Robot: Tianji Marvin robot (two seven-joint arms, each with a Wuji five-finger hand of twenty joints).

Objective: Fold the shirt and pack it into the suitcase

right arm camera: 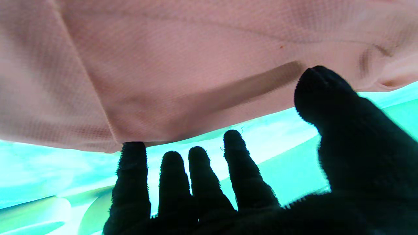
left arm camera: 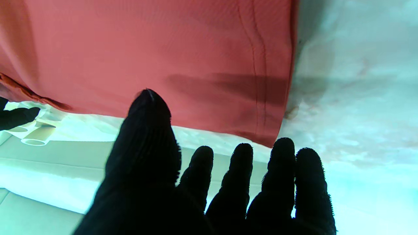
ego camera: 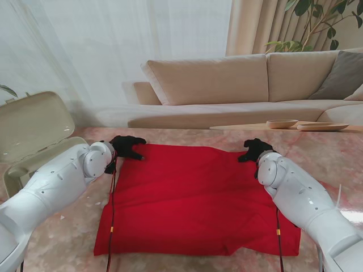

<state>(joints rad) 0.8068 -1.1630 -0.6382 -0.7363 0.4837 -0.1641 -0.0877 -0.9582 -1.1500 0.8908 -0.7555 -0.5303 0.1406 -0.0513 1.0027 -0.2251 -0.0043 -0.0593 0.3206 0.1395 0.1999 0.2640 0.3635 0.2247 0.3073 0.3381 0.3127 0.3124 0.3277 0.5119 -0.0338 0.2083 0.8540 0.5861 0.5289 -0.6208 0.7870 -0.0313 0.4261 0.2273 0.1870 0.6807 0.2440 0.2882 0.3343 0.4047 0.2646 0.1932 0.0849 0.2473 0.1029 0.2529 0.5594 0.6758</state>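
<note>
- Shirt flat on table, bare marble around its edges.
- Left hand, right hand: fingers spread, grasping nothing, at far corners.
- Suitcase open at left; contents hidden.

A beige sofa stands beyond the marble table.

The shirt is matt red cloth, finely knit, with stitched seams. The bench looks like glossy pink marble. Both arms wear smooth white plastic shells; the fingers are covered in fuzzy black fabric. The suitcase is smooth beige plastic.
</note>
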